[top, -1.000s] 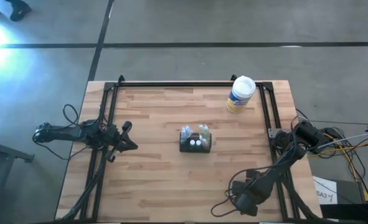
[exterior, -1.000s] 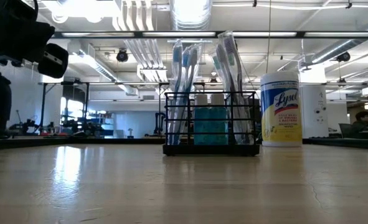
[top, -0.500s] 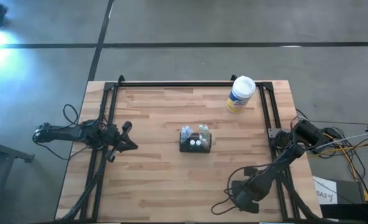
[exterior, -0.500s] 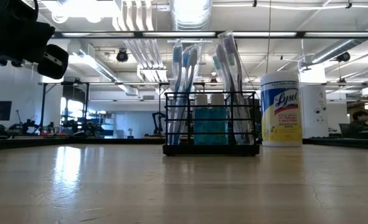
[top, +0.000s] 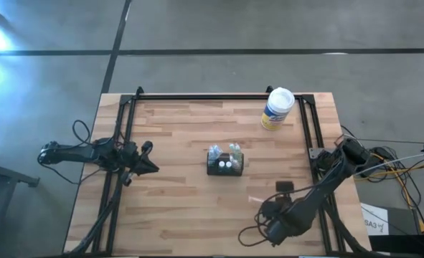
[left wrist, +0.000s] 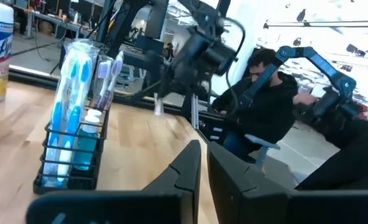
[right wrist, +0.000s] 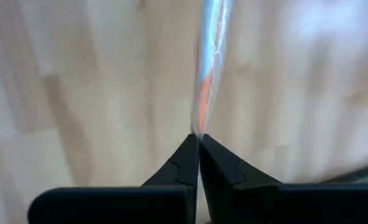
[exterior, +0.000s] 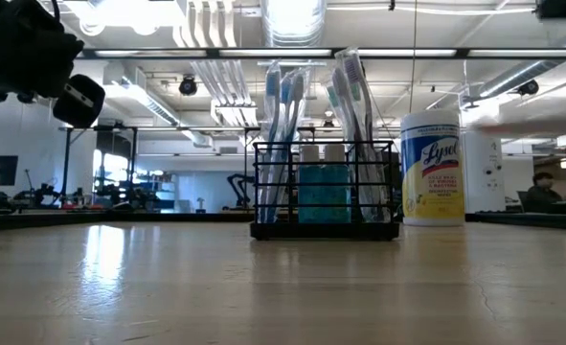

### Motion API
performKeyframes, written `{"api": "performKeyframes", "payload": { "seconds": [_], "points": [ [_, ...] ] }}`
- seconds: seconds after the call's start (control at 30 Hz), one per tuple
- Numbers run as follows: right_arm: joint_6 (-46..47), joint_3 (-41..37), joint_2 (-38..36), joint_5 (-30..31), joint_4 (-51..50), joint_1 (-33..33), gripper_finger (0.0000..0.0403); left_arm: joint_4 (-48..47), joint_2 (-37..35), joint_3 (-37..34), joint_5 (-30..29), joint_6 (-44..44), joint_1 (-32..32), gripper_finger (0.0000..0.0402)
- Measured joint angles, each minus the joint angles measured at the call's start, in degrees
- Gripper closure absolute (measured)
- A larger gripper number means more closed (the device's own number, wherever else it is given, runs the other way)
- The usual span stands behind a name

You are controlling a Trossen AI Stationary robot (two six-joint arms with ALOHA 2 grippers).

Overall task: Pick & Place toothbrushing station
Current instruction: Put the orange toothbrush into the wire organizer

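A light wooden plank table [top: 183,208] with a black frame fills the middle of the high view. The right arm's dark gripper [top: 263,198] shows in the lower right of that view over the table's near right part, its fingers [right wrist: 187,163] pressed together on the end of a slim translucent stick-like item [right wrist: 207,68] with an orange streak, which the right wrist view shows blurred against the wood; what it is cannot be told. The left arm's dark gripper [top: 148,166] rests at the left centre edge, fingers [left wrist: 182,172] nearly touching and holding nothing. A white cylindrical wipes canister with a yellow label [top: 276,109] stands in the upper right of the table. The toothbrushing station [top: 225,162], a small black wire box holder carrying blue and clear toothbrushes and two blue bottles, stands upright at the table's centre, well apart from both grippers and the canister.
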Motion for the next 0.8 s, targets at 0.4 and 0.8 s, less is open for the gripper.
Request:
{"api": "performKeyframes", "payload": {
  "seconds": [0.4, 0.8],
  "points": [
    [-24.2, 20.79, 5.14, 30.06, -10.14, -6.94, 0.0394, 16.89, 6.68, 0.0, 2.6, -7.5, -0.43, 0.0393],
    [-56.21, 38.25, 18.4, 54.49, -9.81, -14.44, 0.0392, 17.83, 21.95, 6.26, 2.44, -10.09, -0.58, 0.0327]
  ]
}}
